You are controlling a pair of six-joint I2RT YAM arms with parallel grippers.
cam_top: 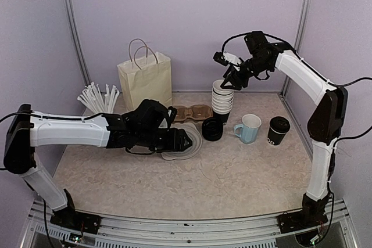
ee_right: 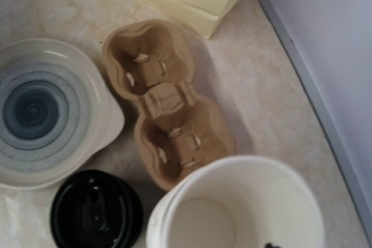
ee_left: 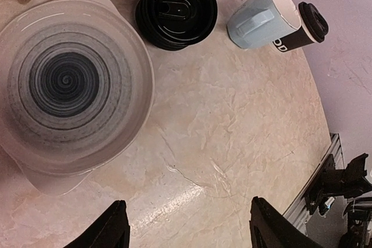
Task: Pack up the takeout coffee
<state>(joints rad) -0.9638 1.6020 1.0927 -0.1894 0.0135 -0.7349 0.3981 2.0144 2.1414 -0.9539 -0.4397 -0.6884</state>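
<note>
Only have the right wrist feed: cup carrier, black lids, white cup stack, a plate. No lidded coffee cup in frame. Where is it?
Observer: The takeout coffee stands upright with its lid on, furthest right of everything, just right of the light blue mug.
Operator: Left end effector near it?
Observer: No. The left end effector is open and empty, by the spiral-patterned plate, well left of the mug.
Operator: Bag usable?
Observer: The paper bag stands upright at the back, handles up.
</note>
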